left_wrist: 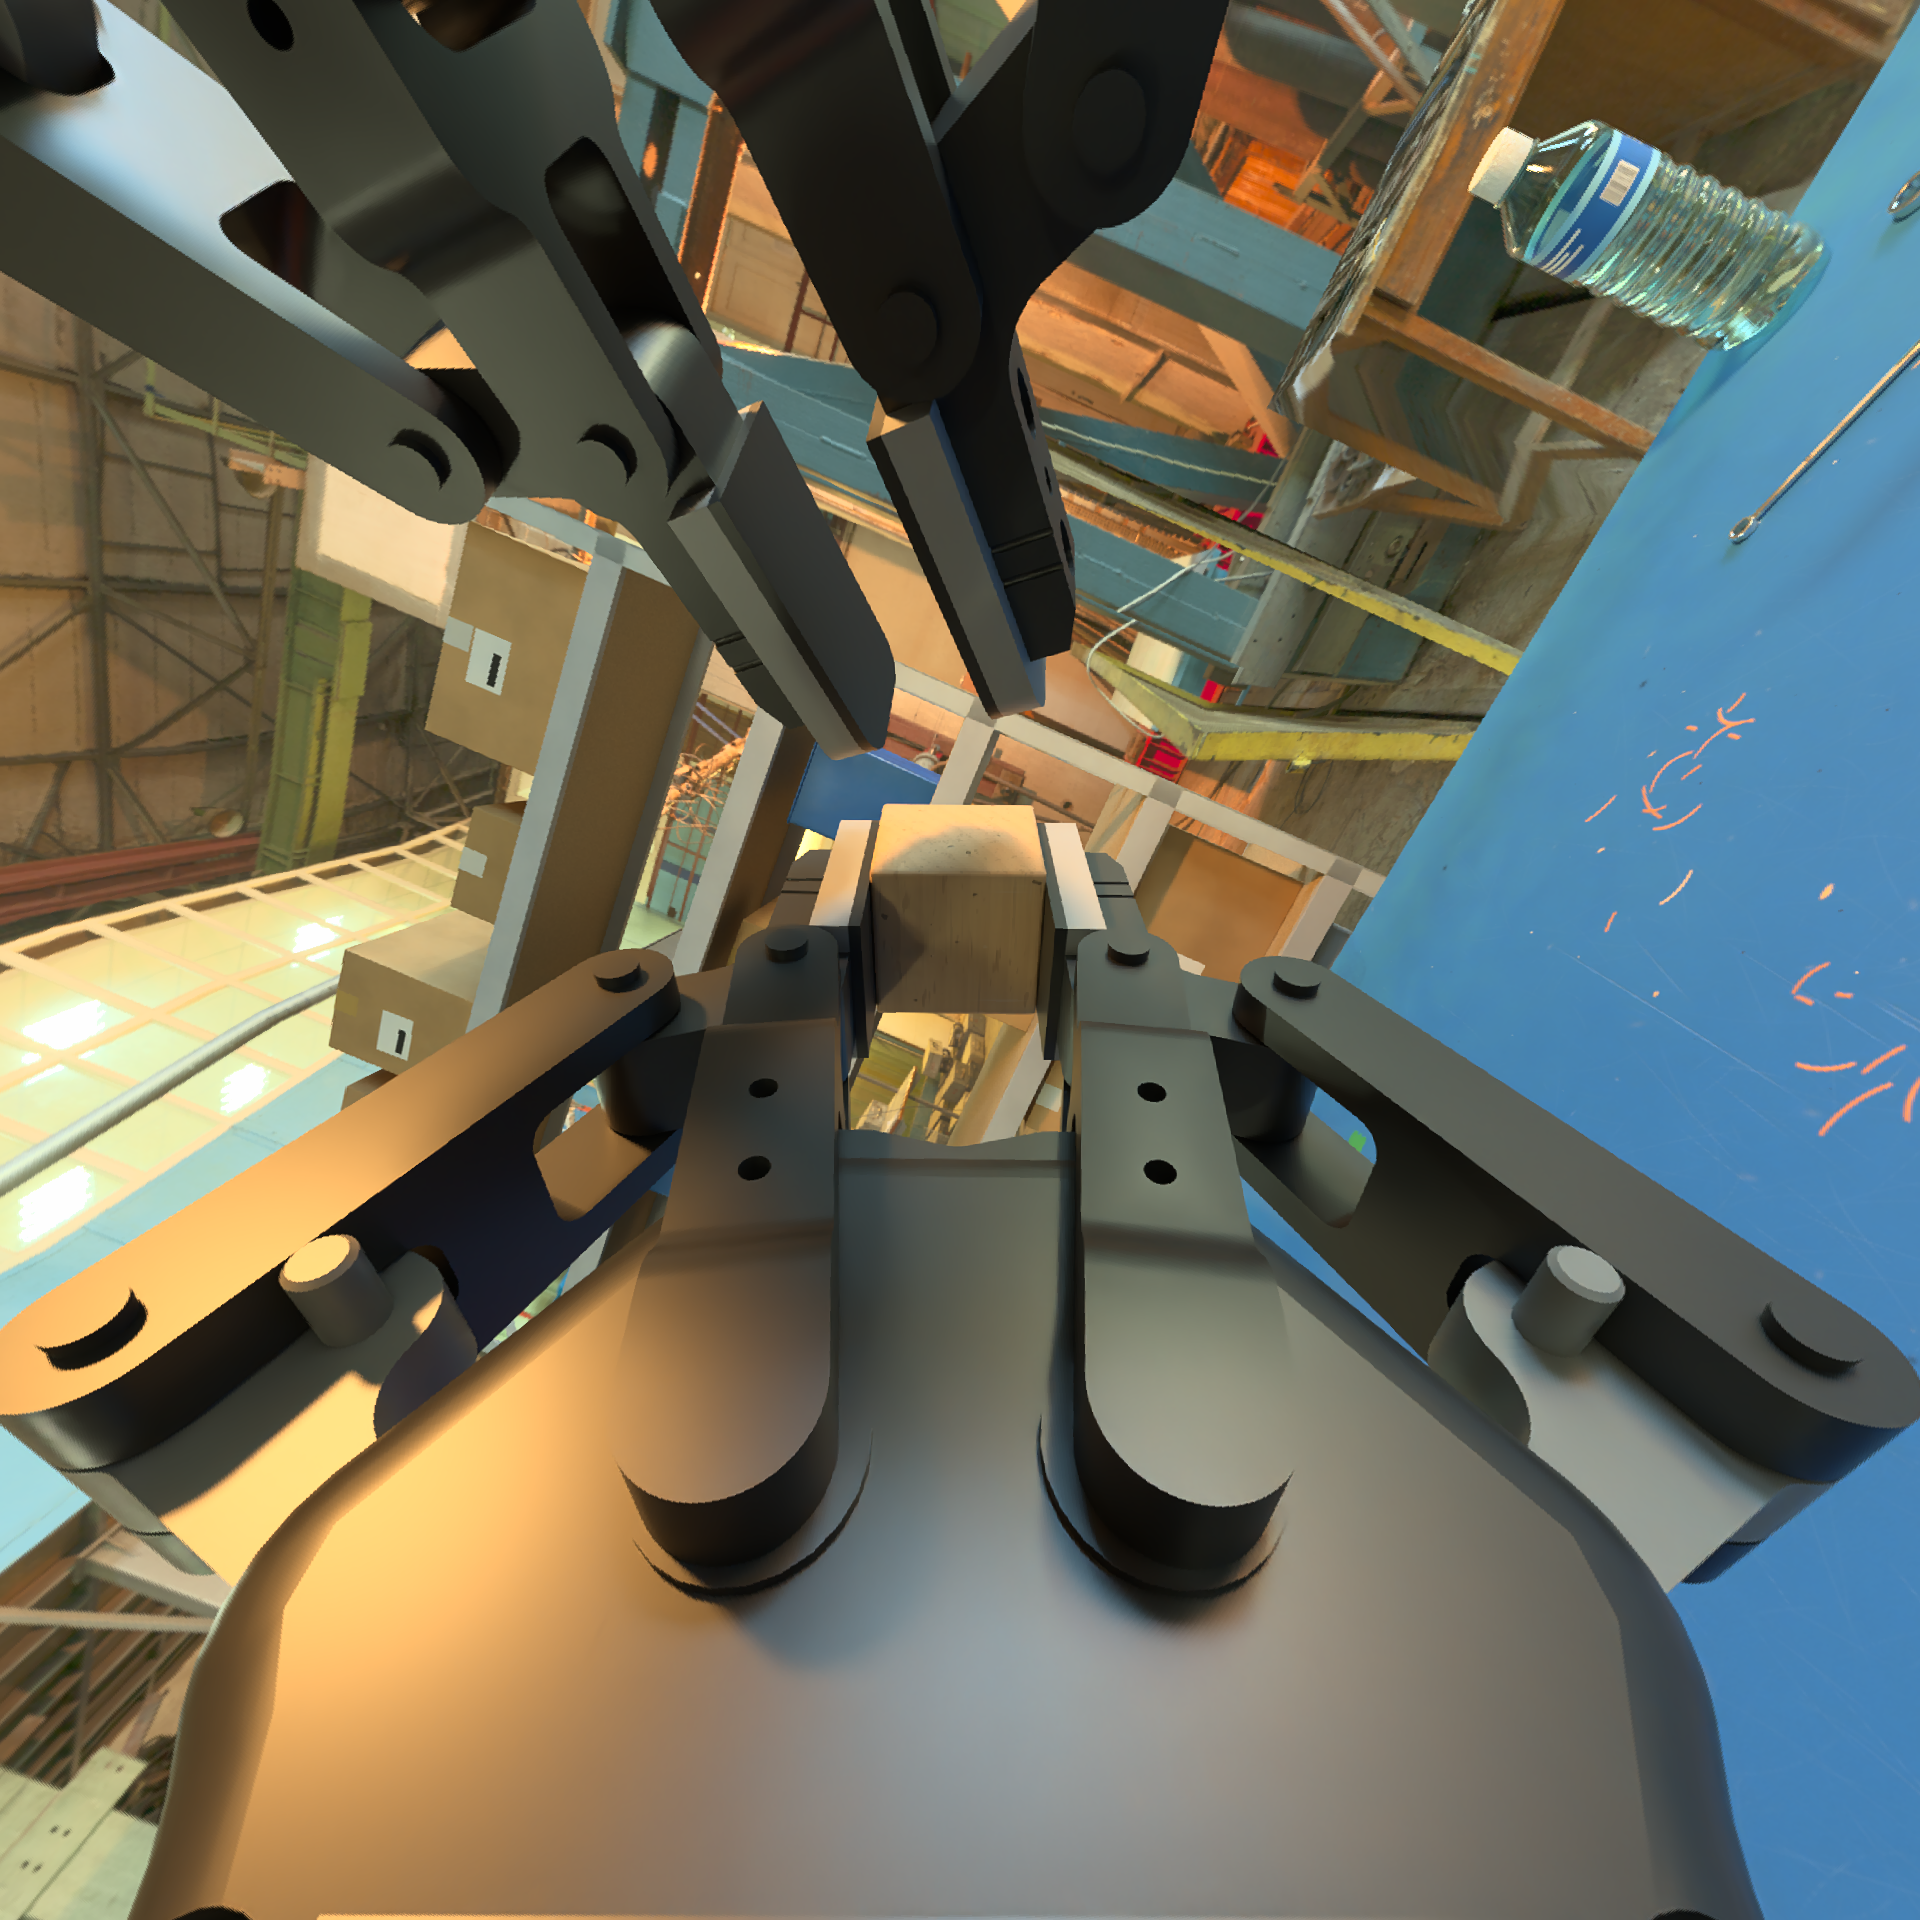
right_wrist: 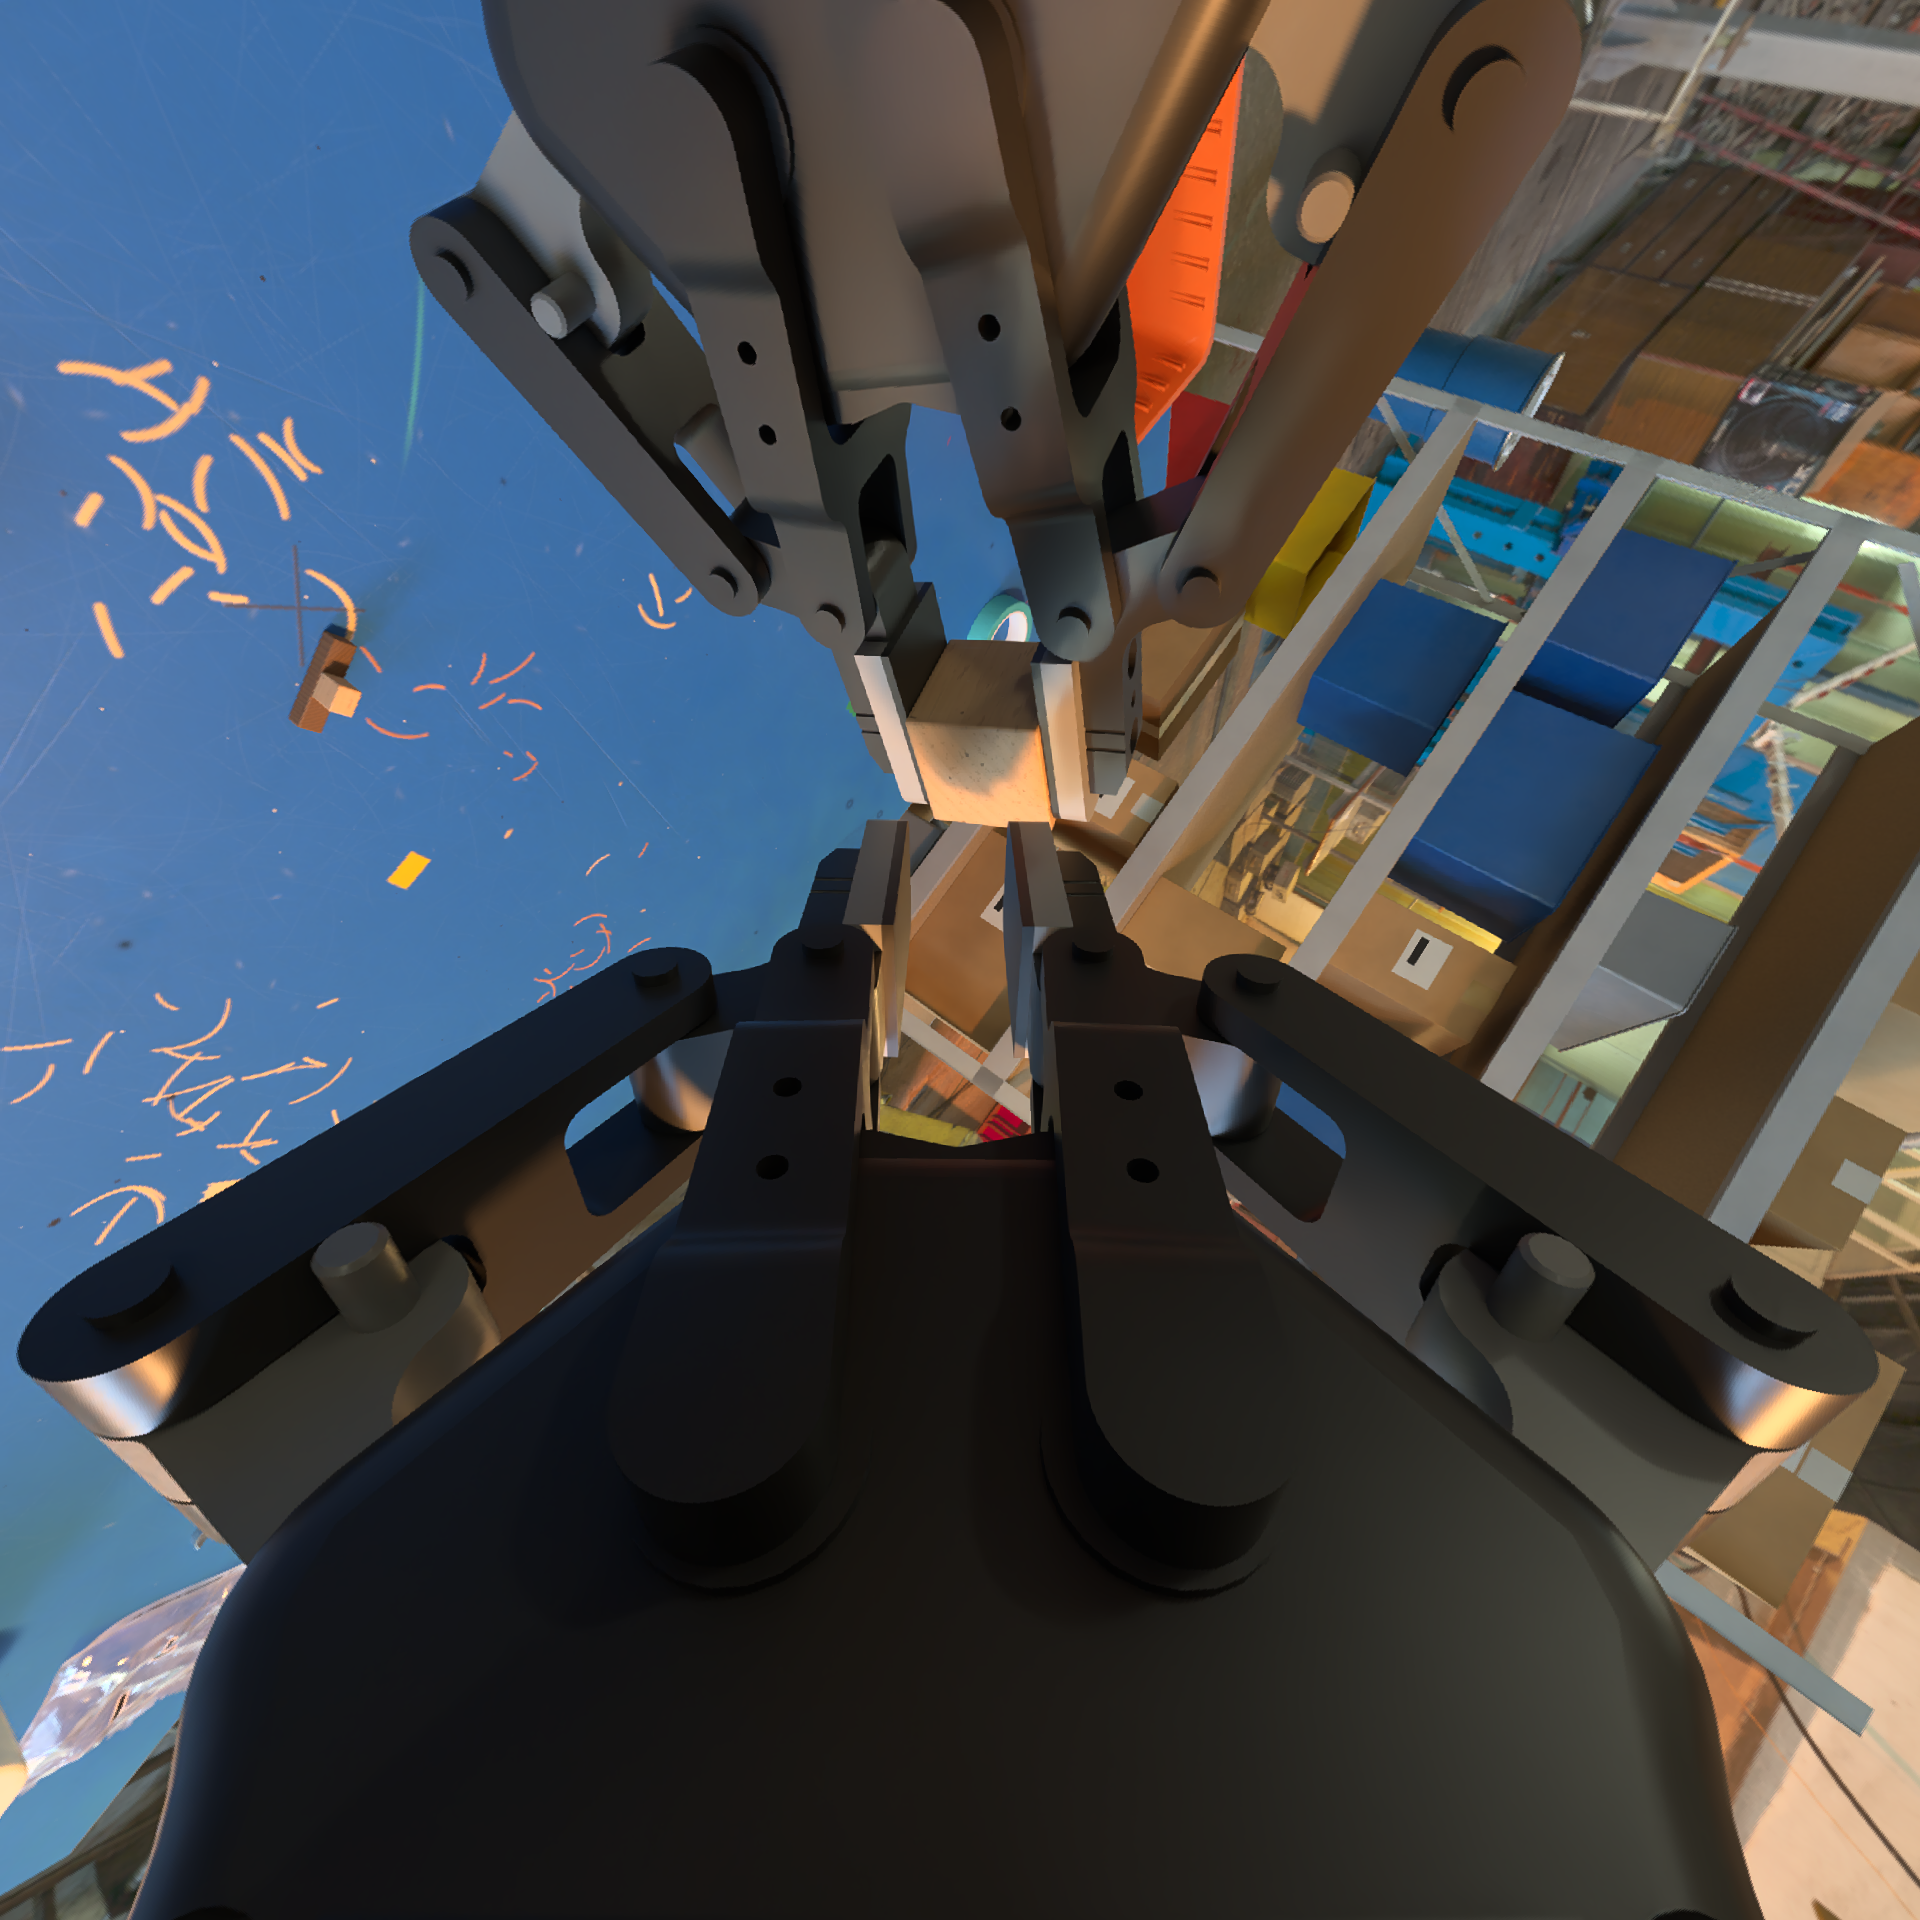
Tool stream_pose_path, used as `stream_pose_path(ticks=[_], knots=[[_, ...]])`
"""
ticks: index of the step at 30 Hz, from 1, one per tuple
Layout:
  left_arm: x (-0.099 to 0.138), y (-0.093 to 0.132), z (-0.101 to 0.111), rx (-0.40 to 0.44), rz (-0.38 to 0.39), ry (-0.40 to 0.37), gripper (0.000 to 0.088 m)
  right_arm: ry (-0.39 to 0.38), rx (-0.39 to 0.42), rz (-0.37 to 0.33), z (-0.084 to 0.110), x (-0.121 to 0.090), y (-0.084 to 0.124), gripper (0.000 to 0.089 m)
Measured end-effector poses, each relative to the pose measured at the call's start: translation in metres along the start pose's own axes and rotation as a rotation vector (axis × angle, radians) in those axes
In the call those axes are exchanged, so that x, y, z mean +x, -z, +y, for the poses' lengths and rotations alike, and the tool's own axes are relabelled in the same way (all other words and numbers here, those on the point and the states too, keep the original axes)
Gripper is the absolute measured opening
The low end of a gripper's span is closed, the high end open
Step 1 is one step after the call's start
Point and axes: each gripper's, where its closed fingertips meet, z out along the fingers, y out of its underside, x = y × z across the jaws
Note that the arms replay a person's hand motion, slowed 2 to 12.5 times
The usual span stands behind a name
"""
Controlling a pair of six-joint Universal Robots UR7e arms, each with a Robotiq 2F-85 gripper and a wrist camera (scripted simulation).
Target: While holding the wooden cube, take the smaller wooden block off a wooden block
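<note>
My left gripper (left_wrist: 956, 883) is shut on a pale wooden cube (left_wrist: 956, 935) and holds it in the air, off the blue table (left_wrist: 1662, 1091). My right gripper (right_wrist: 961, 862) is empty, its fingers parted less than a cube's width. Its tips point at the held cube (right_wrist: 977, 758) from just in front, tip to tip with the left gripper (right_wrist: 977, 727). In the left wrist view the right gripper (left_wrist: 935, 717) reaches in from above. Far off on the table, a smaller wooden block (right_wrist: 343, 698) sits on a larger wooden block (right_wrist: 320, 670).
A clear water bottle (left_wrist: 1652, 229) stands on the table, with a thin metal wire (left_wrist: 1829, 447) near it. A small yellow patch (right_wrist: 408, 871) lies on the table. A teal tape roll (right_wrist: 1003, 618) and an orange object (right_wrist: 1184, 260) sit behind the left gripper. Shelving with boxes (right_wrist: 1507, 810) stands beyond.
</note>
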Motion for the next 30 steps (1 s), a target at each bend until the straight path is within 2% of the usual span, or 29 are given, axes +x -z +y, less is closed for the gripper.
stream_pose_path(ticks=[30], knots=[[0.0069, -0.0056, 0.0045, 0.006, 0.041, 0.039, 0.025, 0.006, -0.04, -0.091, 0.0027, -0.0004, -0.0054, 0.017]])
